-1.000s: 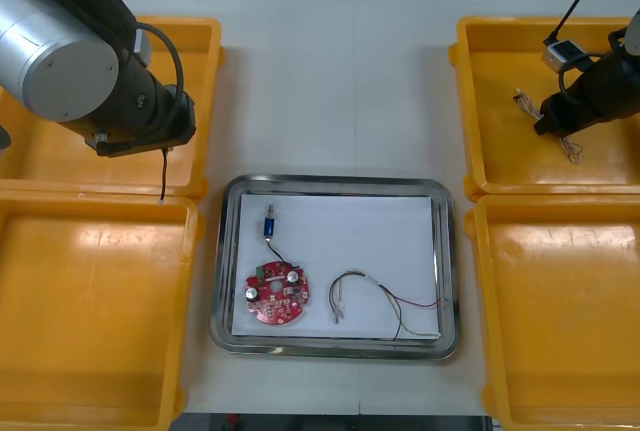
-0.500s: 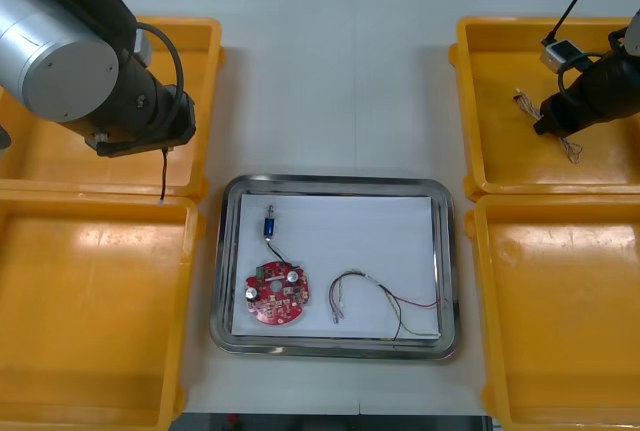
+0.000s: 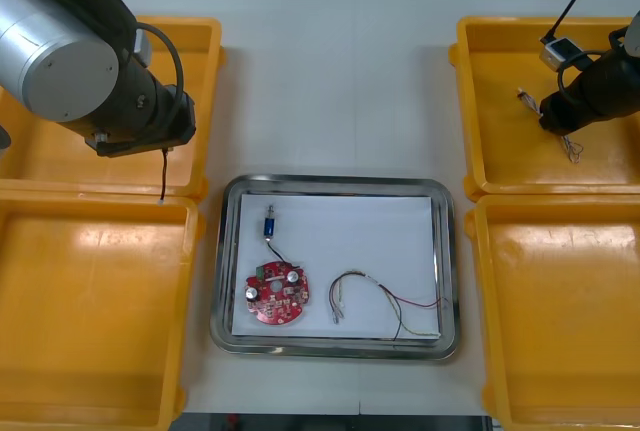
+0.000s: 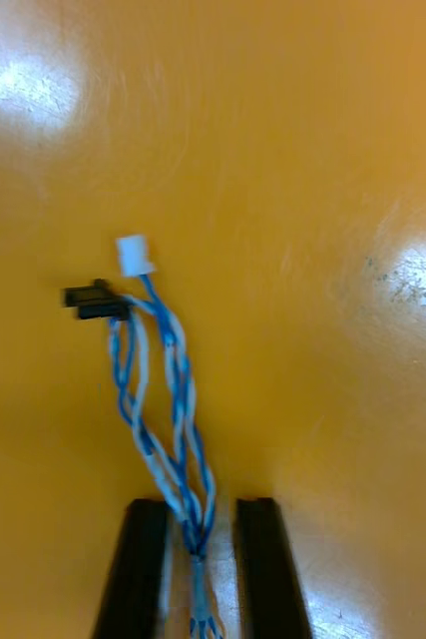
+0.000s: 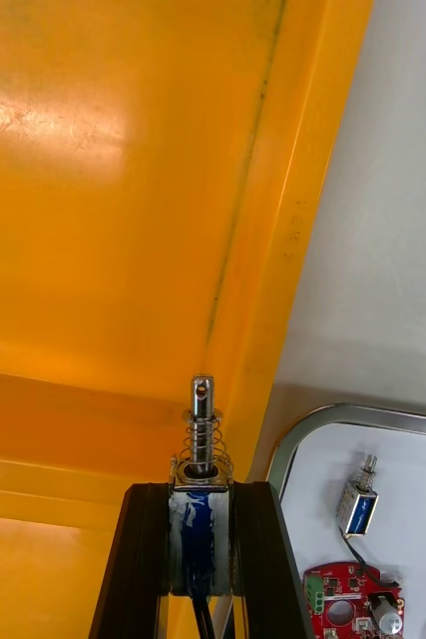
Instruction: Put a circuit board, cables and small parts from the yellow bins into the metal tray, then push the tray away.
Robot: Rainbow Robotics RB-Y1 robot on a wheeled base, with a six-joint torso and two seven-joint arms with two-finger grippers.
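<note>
Metal tray [image 3: 335, 183] holds circuit board [image 3: 277, 294]; right claw open around blue-white cable [image 4: 181, 474], left claw's [image 5: 201, 497] small metal part [image 5: 197, 519] gripped, undelivered; push pending.

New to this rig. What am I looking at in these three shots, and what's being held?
This is a two-armed robot sorting parts. The wide shot looks down from above the arms at a light table; the two upright shots come from a camera on each wrist, with that arm's own black fingers in frame. Four yellow bins flank a metal tray holding a red circuit board, a red and yellow cable and one small metal part. The left claw, above the far left bin, is shut on another small metal part. The right claw, down in the far right bin, is open around a twisted blue and white cable.
</note>
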